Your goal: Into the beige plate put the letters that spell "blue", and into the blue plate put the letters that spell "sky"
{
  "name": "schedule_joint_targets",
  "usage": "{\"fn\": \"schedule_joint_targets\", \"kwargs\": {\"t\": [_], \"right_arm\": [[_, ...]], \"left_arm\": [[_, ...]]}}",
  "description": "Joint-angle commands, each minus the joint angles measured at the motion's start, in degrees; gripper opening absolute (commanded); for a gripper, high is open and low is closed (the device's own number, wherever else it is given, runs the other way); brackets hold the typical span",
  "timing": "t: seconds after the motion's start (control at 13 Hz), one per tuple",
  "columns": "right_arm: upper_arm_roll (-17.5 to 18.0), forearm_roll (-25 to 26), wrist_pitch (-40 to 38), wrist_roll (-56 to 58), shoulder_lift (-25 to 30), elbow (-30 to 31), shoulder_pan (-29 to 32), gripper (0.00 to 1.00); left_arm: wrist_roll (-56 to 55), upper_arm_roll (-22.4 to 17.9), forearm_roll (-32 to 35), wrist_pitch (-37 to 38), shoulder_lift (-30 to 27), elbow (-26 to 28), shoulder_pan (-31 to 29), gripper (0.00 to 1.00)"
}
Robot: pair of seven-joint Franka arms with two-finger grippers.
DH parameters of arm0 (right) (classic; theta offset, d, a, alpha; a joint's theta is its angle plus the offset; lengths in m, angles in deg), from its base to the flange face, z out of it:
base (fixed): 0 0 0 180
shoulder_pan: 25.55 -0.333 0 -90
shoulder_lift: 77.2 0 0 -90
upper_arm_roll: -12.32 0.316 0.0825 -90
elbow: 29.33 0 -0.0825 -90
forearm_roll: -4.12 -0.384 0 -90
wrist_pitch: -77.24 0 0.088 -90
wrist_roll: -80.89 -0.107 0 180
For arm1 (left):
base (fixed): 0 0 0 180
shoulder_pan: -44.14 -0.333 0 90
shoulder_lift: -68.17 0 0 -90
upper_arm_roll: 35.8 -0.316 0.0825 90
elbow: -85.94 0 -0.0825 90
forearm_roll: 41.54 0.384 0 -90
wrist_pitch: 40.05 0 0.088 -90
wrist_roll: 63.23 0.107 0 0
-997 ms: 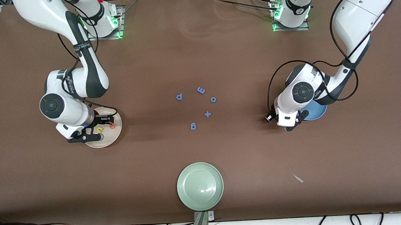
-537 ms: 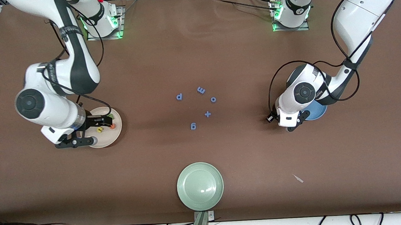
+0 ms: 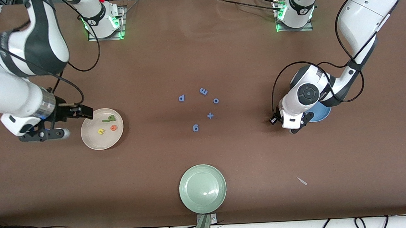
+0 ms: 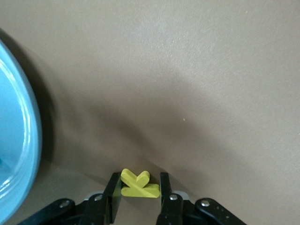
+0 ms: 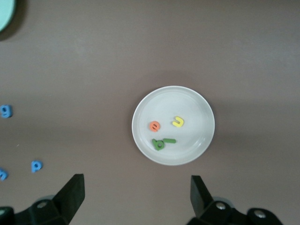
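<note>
Four letters, green "b" (image 5: 158, 144), green "l" (image 5: 169, 140), yellow "u" (image 5: 178, 122), orange "e" (image 5: 154, 126), lie in the beige plate (image 3: 91, 142); my right claw (image 5: 136, 199) gapes empty above; my left claw (image 4: 137, 199) pinches yellow "k" (image 4: 138, 184) beside the blue plate (image 4: 29, 140).

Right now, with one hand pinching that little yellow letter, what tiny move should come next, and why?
Probably lift: the left gripper has its fingers against the yellow "k" on the table beside the blue plate. Raising it lets it carry the letter over the rim.
</note>
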Motion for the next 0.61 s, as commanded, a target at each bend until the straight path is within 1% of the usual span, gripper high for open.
{"fn": "schedule_joint_targets", "kwargs": {"t": [0.0,0.08,0.23,0.31,0.38,0.54], "right_arm": [[1.3,3.8,-5.4,-0.7,6.7,0.9,1.0,1.00],[5.1,5.3,-6.7,0.1,8.5,1.1,4.8,1.00],[16.4,8.2,-8.2,0.1,11.1,1.3,14.4,1.00],[20.9,9.9,-8.7,0.2,11.8,1.5,18.1,1.00],[24.1,10.3,-9.0,0.3,12.0,1.6,20.9,1.00],[28.4,10.2,-9.0,0.5,12.5,1.6,26.1,1.00]], "left_arm": [[0.2,0.5,-0.3,2.6,-2.3,-0.8,-0.2,0.25],[1.7,1.1,-0.9,3.9,-3.6,-0.9,-0.9,0.25],[4.6,3.7,-2.2,5.6,-4.6,-1.0,-4.2,0.25],[6.5,5.8,-2.4,7.2,-4.7,-1.0,-6.8,0.25],[8.1,8.1,-2.4,10.0,-5.2,-0.9,-9.6,0.25],[13.0,11.6,-2.3,15.5,-6.4,-0.7,-15.0,0.25]]}}
